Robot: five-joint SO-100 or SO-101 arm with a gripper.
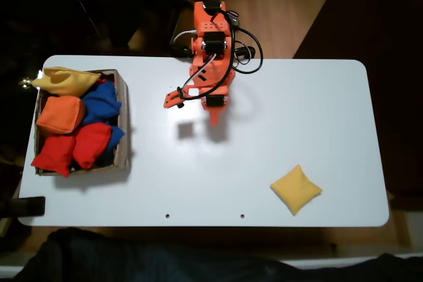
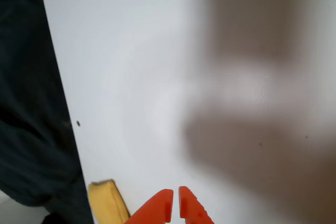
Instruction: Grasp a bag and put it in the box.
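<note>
On the table (image 1: 317,97), your bag (image 1: 295,189) lies untouched (gripper (image 2: 175,205) clenched, empty); grasping and the box (image 1: 123,123) remain.

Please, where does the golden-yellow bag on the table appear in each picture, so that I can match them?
Fixed view: the bag lies on the table's lower right, apart from the box.
Wrist view: a yellow edge, probably that bag, shows at bottom left beside the claw.
Shared landmark: the table-edge holes.

The fixed view is looking straight down from well above, taking in the whole table (image 1: 297,97). The wrist view is riding close over the tabletop (image 2: 157,77), facing its front edge. Both are sharing the bag (image 1: 295,189) (image 2: 107,201).
</note>
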